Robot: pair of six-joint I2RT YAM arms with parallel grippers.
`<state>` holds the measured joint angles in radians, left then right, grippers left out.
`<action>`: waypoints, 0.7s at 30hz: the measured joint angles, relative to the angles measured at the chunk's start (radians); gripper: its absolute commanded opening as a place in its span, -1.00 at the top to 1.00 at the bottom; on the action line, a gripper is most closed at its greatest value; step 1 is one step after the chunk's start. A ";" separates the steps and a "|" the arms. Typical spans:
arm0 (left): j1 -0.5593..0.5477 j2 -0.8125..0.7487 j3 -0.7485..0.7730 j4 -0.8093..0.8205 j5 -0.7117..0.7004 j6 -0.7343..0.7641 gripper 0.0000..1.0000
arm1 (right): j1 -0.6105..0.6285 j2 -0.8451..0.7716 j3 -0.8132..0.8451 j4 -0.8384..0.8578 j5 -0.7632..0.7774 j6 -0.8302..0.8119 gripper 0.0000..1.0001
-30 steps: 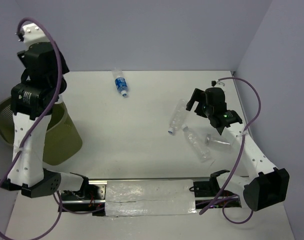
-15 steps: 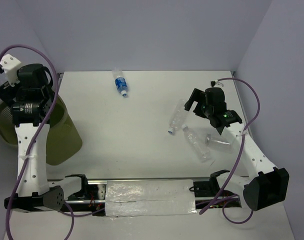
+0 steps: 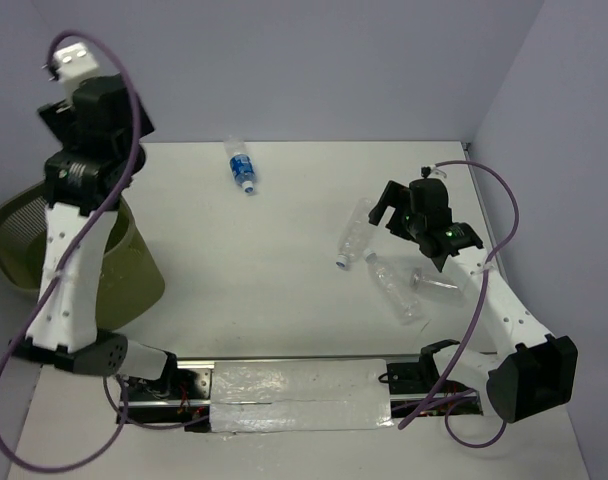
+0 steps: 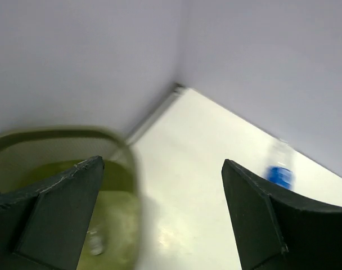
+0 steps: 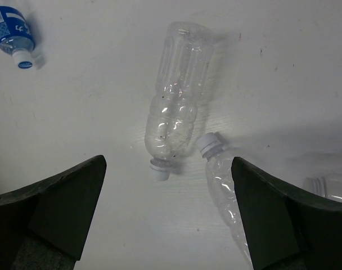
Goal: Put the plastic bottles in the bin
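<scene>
The olive-green bin stands at the table's left edge. My left arm's wrist is raised above the bin's far side. My left gripper is open and empty over the bin's rim. A small pale blur lies inside the bin. A blue-labelled bottle lies at the back of the table. My right gripper is open above two clear bottles, one white-capped and one crinkled. A third clear bottle lies at the right.
Purple walls close the table at the back and right. A silver-taped mounting rail runs along the near edge between the arm bases. The right arm's purple cable loops over the right side of the table.
My left gripper has opened wide. The left arm swung out over the bin, then came back toward the table. The right arm has hardly moved.
</scene>
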<state>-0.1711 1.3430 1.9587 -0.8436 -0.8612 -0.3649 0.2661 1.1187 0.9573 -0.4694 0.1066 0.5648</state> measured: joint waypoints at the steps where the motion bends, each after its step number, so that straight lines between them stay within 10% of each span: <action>1: -0.049 0.056 0.069 -0.011 -0.006 0.002 -0.99 | 0.000 0.000 -0.001 0.000 -0.001 0.003 -1.00; 21: -0.235 0.838 0.389 -0.061 0.242 -0.142 -0.99 | 0.000 -0.005 -0.001 -0.033 0.013 0.030 -1.00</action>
<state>-0.4065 2.1807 2.3482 -0.9043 -0.6193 -0.5072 0.2661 1.1141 0.9565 -0.5022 0.1196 0.5945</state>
